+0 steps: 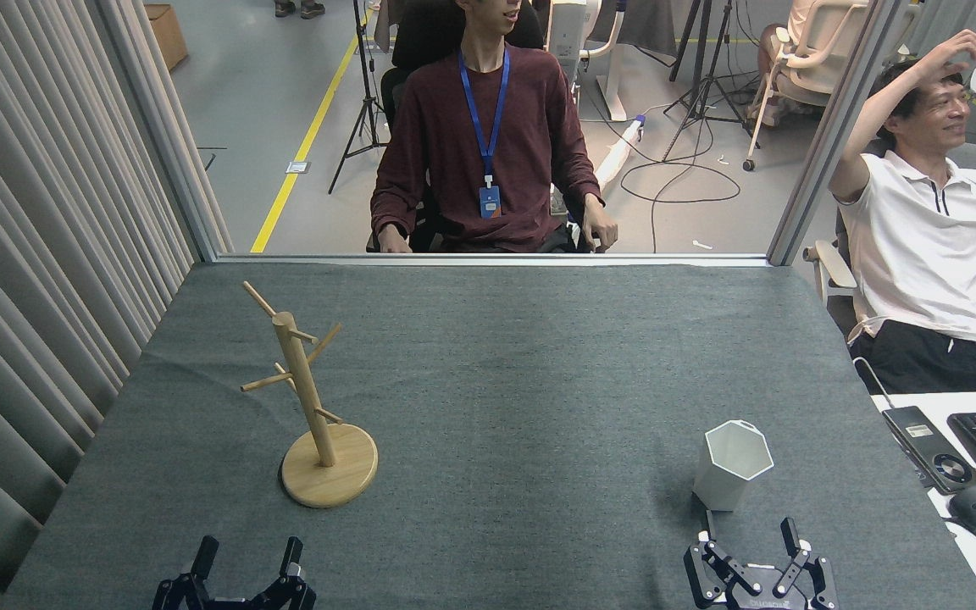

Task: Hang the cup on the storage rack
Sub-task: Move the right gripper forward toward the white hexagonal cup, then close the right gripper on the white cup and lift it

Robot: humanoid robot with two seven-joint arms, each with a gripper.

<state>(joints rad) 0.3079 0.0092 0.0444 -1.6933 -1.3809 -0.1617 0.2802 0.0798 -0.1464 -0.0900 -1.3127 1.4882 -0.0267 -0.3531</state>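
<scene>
Nothing is hung yet: the cup (732, 464) (near the counter's (522, 356) right edge) is ungrasped, both pincers spread apart

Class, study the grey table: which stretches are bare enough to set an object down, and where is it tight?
The widest bare patch lies between the storage rack and the cup, running to the far edge of the table. The near strip between the left gripper and right gripper is also bare. It is tight between the right gripper and the cup.
</scene>
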